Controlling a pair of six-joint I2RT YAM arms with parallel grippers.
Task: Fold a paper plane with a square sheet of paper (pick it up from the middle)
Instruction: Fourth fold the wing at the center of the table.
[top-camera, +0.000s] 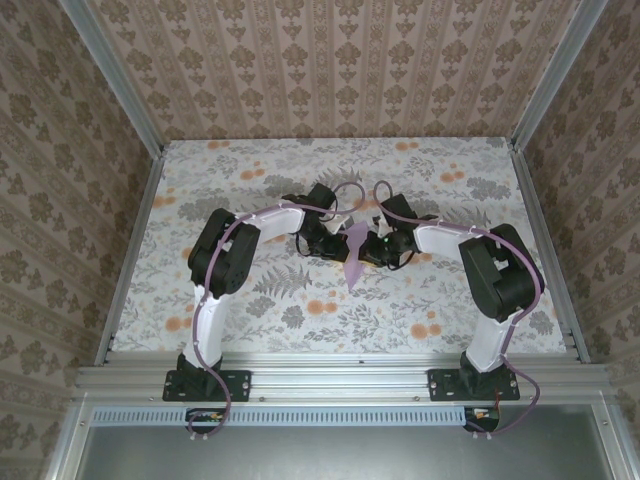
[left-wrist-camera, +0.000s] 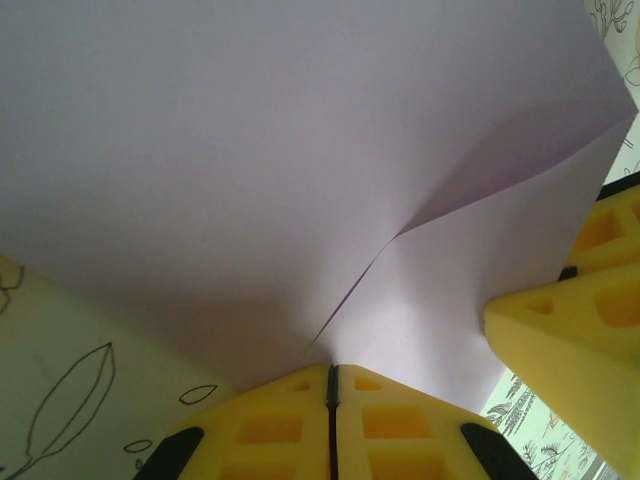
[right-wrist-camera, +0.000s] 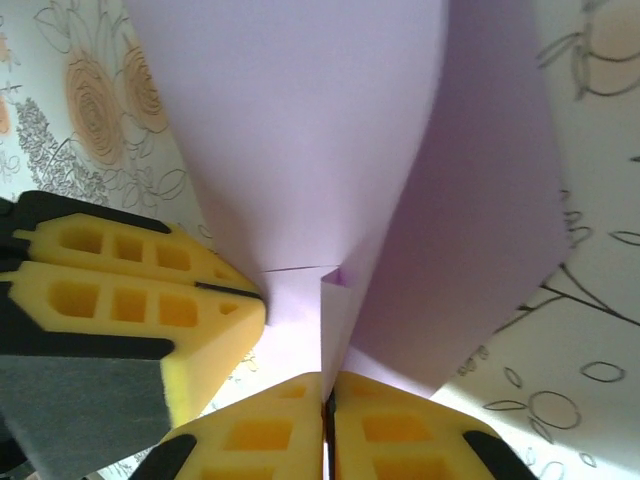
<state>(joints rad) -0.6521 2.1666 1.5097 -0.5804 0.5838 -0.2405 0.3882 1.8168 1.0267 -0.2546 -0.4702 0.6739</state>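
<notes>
Yellow-padded left gripper (left-wrist-camera: 332, 372) clenches and right gripper (right-wrist-camera: 325, 382) opens around the creased pale lilac paper plane (top-camera: 355, 260) at the floral table's (top-camera: 300, 322) centre.

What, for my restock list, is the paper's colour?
The paper is plain pale lilac, clearest in the left wrist view.

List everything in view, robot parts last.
folded paper sheet: one, pale lilac, mid-table, between the two grippers
table: one, grey and orange floral print, under the arms
walls: three, beige-brown patterned, around the table
frame rail: one, silver, near edge
left arm: one, black and white, left
right arm: one, black and white, right
left gripper: one, yellow, shut on the sheet
right gripper: one, yellow, opening around the sheet
</notes>
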